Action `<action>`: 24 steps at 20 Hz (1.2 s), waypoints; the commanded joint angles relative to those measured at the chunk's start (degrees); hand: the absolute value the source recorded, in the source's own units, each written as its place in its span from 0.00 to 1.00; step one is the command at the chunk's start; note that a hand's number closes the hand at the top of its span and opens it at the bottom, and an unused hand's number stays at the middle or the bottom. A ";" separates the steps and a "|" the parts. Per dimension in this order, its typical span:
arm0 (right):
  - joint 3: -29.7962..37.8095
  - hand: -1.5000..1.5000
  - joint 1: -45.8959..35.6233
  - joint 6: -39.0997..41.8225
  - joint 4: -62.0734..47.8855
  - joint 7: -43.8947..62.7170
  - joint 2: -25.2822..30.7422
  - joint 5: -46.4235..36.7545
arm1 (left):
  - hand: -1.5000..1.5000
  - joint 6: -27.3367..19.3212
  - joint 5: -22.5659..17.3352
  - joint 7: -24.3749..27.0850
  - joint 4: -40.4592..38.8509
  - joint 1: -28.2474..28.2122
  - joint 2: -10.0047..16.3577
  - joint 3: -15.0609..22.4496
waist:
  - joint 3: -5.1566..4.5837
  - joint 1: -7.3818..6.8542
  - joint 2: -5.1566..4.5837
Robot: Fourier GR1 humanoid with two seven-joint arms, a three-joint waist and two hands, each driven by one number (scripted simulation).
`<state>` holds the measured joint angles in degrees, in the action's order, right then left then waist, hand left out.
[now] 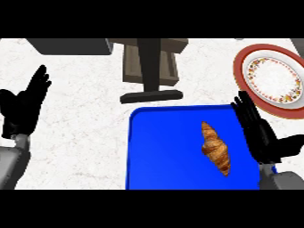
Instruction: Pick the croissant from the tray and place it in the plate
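Head view showed the robot's left hand (21, 108) resting open at the left of the pale marbled counter (88, 120), fingers straight and pointing up, well apart from everything in play. A dark upright post on a flat foot stood at the far side of the counter, just beyond the blue tray (164, 151). The croissant (215, 148) lay untouched on the tray's right half, its long axis running away from the robot and tilted slightly. Just to its right, the right hand (263, 136) hovered over the tray's right edge, fingers straight and together, thumb spread wide to the right, holding nothing. The red-rimmed plate (276, 79) sat beyond that hand at the counter's far right, with nothing on it. The reach appeared to be the step in hand, with no grasp made. A good pick would likely call for the right hand to shift left and descend over the pastry's thick middle, fingers on one long side and thumb on the other, closing across its narrow width. A lift clear of the tray's rim would seem wise before carrying it towards the plate.
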<state>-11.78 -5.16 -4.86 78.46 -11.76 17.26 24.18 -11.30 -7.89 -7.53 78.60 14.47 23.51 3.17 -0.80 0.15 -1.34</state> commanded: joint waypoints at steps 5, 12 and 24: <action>-7.13 1.00 -9.03 21.65 8.81 7.16 5.53 5.64 | 0.50 -2.76 1.64 -1.58 -2.19 -3.87 -5.24 3.10 | 0.76 -1.67 1.40; -8.14 1.00 -4.31 5.86 7.73 -17.07 14.70 -27.96 | 0.50 -3.93 1.38 -4.48 1.46 -8.98 -8.21 5.59 | 1.00 -0.55 1.50; -8.38 0.00 -7.84 24.34 -5.18 -33.87 19.07 -27.00 | 0.50 -3.81 2.11 -4.96 4.66 -11.09 -8.32 6.02 | 0.87 -1.10 1.38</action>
<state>-19.03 -10.73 20.60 74.77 -42.01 33.01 5.34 -15.83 -5.19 -10.59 81.06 3.99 14.10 9.83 0.11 -0.89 -0.07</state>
